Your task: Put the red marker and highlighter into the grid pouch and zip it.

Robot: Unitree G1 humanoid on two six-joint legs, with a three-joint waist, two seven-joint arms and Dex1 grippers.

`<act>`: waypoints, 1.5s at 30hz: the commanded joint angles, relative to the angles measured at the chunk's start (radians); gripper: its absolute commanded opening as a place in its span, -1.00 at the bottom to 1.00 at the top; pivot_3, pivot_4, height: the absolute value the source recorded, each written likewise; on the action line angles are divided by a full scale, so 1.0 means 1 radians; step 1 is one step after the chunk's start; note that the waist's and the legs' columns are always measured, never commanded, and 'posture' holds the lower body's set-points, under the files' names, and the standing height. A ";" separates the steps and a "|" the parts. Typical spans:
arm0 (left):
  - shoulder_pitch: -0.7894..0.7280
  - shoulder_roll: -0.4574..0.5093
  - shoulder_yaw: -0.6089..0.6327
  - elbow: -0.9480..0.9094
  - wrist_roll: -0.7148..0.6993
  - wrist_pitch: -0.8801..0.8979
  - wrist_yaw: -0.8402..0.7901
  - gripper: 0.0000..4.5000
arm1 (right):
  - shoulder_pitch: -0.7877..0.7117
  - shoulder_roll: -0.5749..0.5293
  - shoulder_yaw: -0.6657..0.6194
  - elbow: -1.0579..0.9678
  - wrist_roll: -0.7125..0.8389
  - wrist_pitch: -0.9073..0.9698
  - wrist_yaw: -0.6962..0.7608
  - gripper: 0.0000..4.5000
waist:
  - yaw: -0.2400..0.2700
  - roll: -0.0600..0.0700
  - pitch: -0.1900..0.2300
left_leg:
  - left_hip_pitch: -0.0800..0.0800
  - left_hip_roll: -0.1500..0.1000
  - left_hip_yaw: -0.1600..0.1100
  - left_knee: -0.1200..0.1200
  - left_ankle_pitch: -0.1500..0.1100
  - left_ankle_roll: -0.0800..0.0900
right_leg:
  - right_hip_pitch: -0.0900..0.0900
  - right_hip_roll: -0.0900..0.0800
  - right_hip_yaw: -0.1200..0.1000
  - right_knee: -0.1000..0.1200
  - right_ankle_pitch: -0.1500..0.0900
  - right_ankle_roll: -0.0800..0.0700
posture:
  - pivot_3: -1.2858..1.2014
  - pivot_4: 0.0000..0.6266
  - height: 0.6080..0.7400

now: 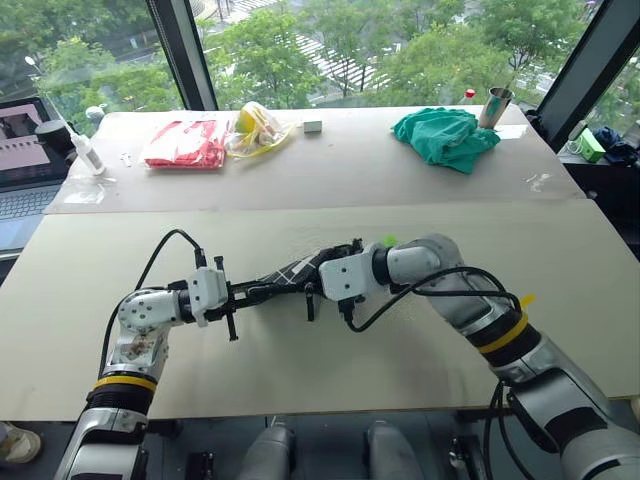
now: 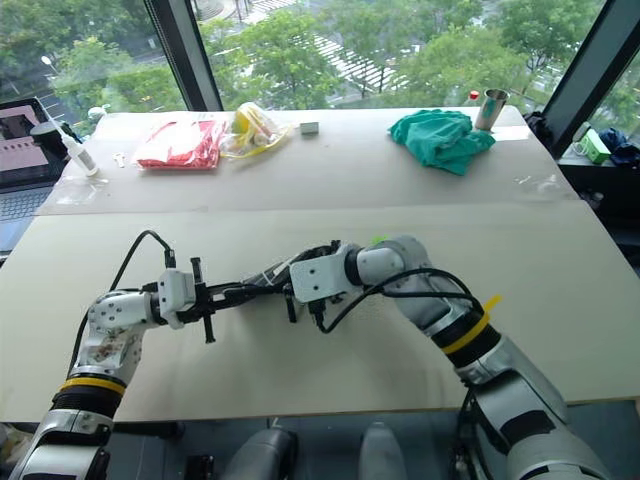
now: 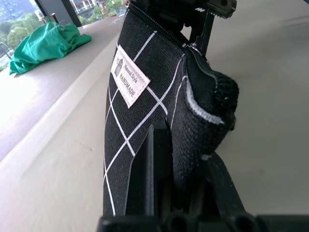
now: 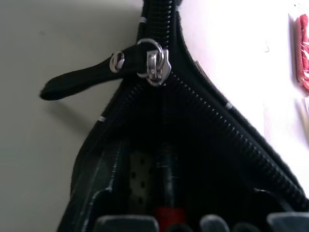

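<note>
Trouble could come at the zipper pull (image 4: 153, 62): your left gripper (image 1: 262, 292) is clamped on the grid pouch (image 3: 145, 106) held above the table's (image 1: 400, 380) near middle, the right gripper is open, though how far and whether it is still opening I cannot tell, and the red marker (image 4: 166, 212) inside the mouth could snag the slider.

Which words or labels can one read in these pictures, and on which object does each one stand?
"Natural Style" and "HANDMADE": on the small white label sewn to the grid pouch; the first line is small, so I am less sure of it.
Laptop screen at the left edge: too small to read.
Red plastic bag: its white print is too blurred to read.
</note>
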 commanded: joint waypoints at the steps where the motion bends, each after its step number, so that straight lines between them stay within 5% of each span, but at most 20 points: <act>1: -0.002 0.008 0.010 -0.023 -0.012 -0.004 -0.002 -1.00 | -0.023 -0.089 -0.165 -0.066 0.154 0.104 0.108 0.37 | 0.004 0.000 0.000 | 0.000 0.000 0.000 0.000 0.000 0.001 | 0.000 0.000 0.000 0.000 0.000 0.000 | 0.03 -0.52 1.00; 9: 0.004 0.013 0.015 -0.026 -0.010 -0.005 0.004 -1.00 | 0.075 -0.292 -0.462 -0.145 0.525 0.432 0.287 0.37 | 0.004 0.000 0.000 | -0.001 0.000 0.000 -0.001 -0.003 0.005 | 0.000 0.000 0.000 -0.001 0.000 0.000 | 0.03 -0.52 1.00; 12: 0.009 0.016 0.018 -0.029 -0.012 -0.004 0.006 -1.00 | 0.106 -0.254 -0.536 -0.040 0.503 0.488 0.110 0.37 | 0.000 0.000 0.000 | -0.001 0.000 0.000 0.000 -0.003 0.005 | 0.001 0.000 0.000 -0.002 0.000 0.000 | 0.03 -0.52 1.00; 17: 0.021 0.024 0.024 -0.038 -0.016 0.000 0.007 -1.00 | 0.136 -0.149 -0.523 0.067 0.369 0.567 -0.221 0.37 | -0.002 0.000 0.000 | 0.001 0.000 0.001 0.000 -0.003 0.005 | 0.000 0.000 0.001 0.001 0.000 0.000 | 0.03 -0.52 1.00; 22: 0.017 0.032 0.036 -0.037 -0.017 0.004 0.014 -1.00 | 0.176 -0.050 -0.464 -0.014 0.342 0.666 -0.351 0.37 | -0.003 0.000 0.000 | -0.009 0.000 0.002 0.001 0.000 -0.001 | -0.012 -0.001 0.003 0.007 0.000 0.000 | 0.03 -0.52 1.00; 42: 0.061 0.028 0.040 -0.071 -0.018 0.004 0.047 -1.00 | 0.181 0.056 -0.323 -0.071 0.304 0.990 -0.549 0.37 | -0.003 0.000 0.000 | -0.009 0.000 0.000 0.001 0.000 0.000 | -0.012 -0.001 0.002 0.007 0.000 0.000 | 0.03 -0.52 1.00; 45: 0.067 0.032 0.042 -0.078 -0.019 0.005 0.050 -1.00 | 0.188 0.056 -0.326 -0.080 0.312 1.011 -0.562 0.06 | -0.002 0.000 0.000 | -0.008 0.000 0.000 0.001 0.000 0.000 | -0.011 -0.001 0.002 0.007 0.000 0.000 | 0.03 -0.52 1.00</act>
